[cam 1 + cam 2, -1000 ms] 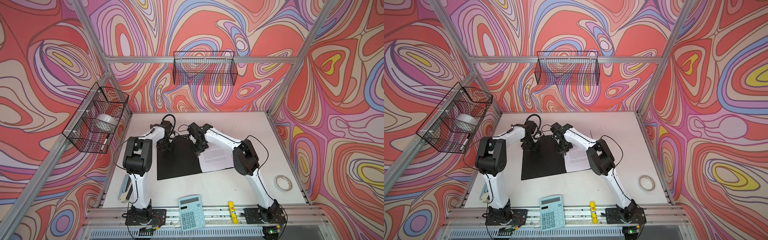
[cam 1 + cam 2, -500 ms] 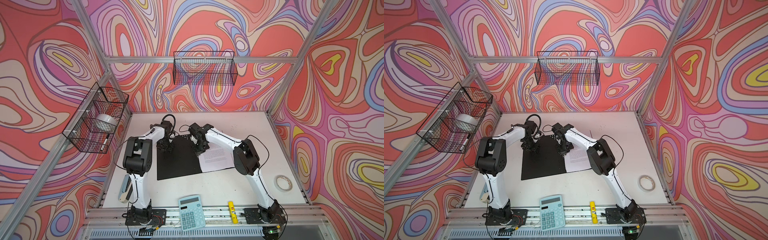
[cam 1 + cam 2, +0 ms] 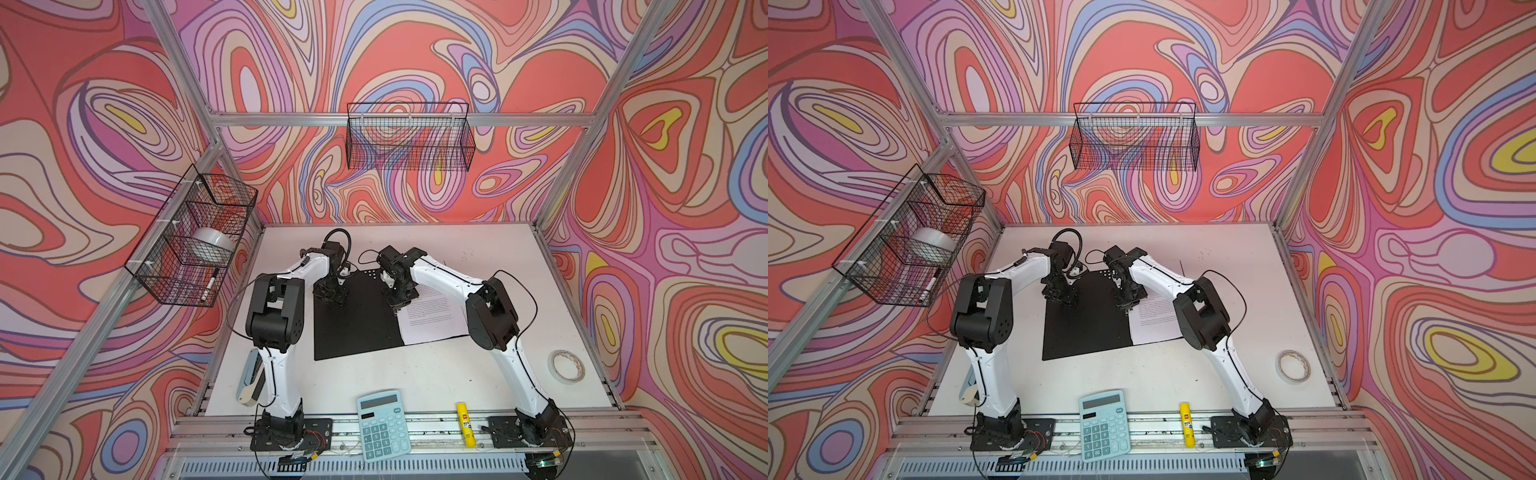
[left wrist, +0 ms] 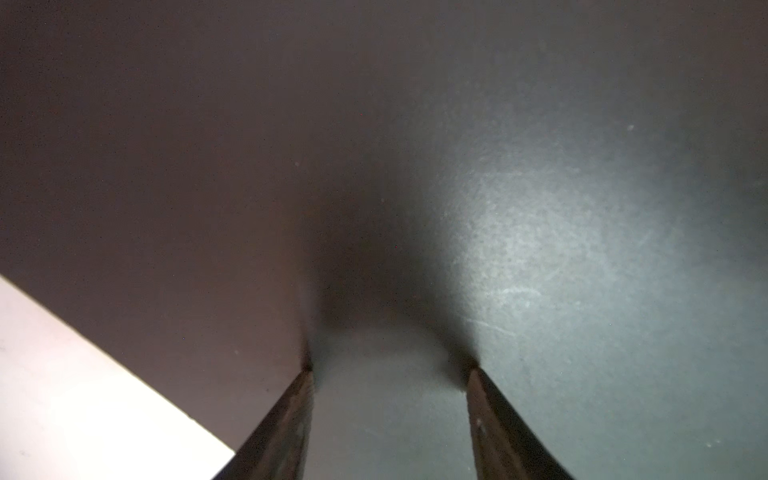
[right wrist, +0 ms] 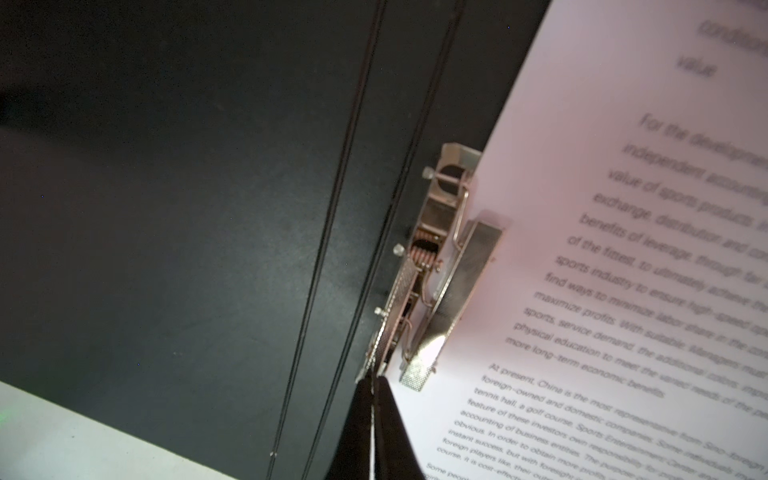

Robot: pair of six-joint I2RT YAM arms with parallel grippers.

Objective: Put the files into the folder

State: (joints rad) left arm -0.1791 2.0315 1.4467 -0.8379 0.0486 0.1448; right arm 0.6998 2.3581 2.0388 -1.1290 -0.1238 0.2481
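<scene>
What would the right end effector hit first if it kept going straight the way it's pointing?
The metal clip; the shut right end effector seems to touch its lever end.

folder (image 3: 357, 324) 1 | files (image 3: 432, 322) 1 stack | calculator (image 3: 383, 424) 1 | glue stick (image 3: 465, 424) 1 | tape rolls (image 3: 567, 371) 2 | wire baskets (image 3: 409, 141) 2 | marker (image 3: 210, 284) 1 | robot arms (image 3: 274, 316) 2
</scene>
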